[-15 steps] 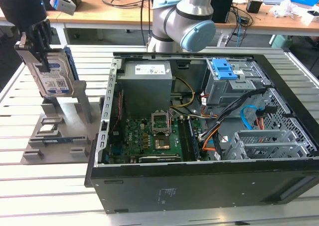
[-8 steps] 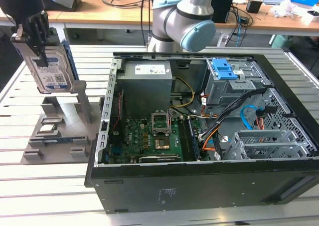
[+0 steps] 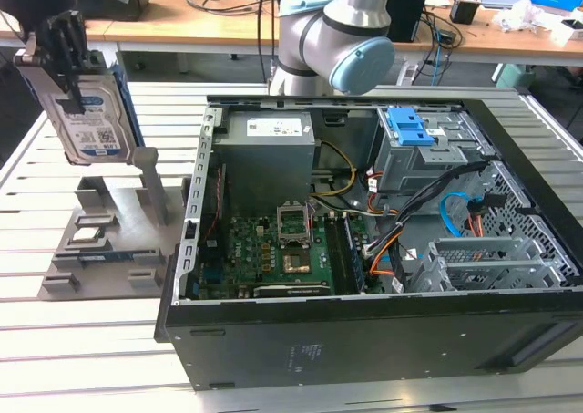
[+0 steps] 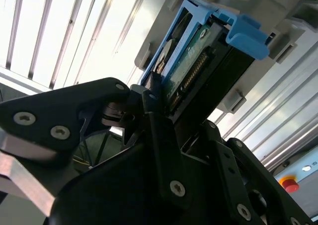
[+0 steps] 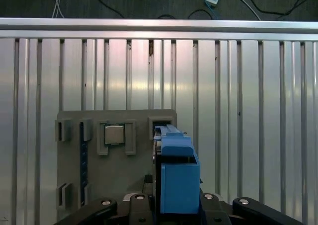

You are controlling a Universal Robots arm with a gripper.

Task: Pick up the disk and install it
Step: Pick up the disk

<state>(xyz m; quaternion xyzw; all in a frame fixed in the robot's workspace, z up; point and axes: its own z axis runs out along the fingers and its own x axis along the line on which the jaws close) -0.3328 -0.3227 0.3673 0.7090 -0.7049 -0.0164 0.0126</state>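
The jaws are pinching the disk (image 3: 91,112) at its upper end and hold it nearly upright in the air, just above the grey holder (image 3: 105,240), without touching it. In the second wrist view the dark fingers (image 4: 154,135) press on both sides of the disk (image 4: 194,71). In the first wrist view its blue carrier frame (image 5: 176,178) hangs over the holder (image 5: 114,180). A square chip (image 5: 114,134) lies in a pocket of the holder. The holder stands on the slatted metal worktop (image 3: 55,358). The open computer case (image 3: 364,340) is just beside the holder, toward the exterior view's right.
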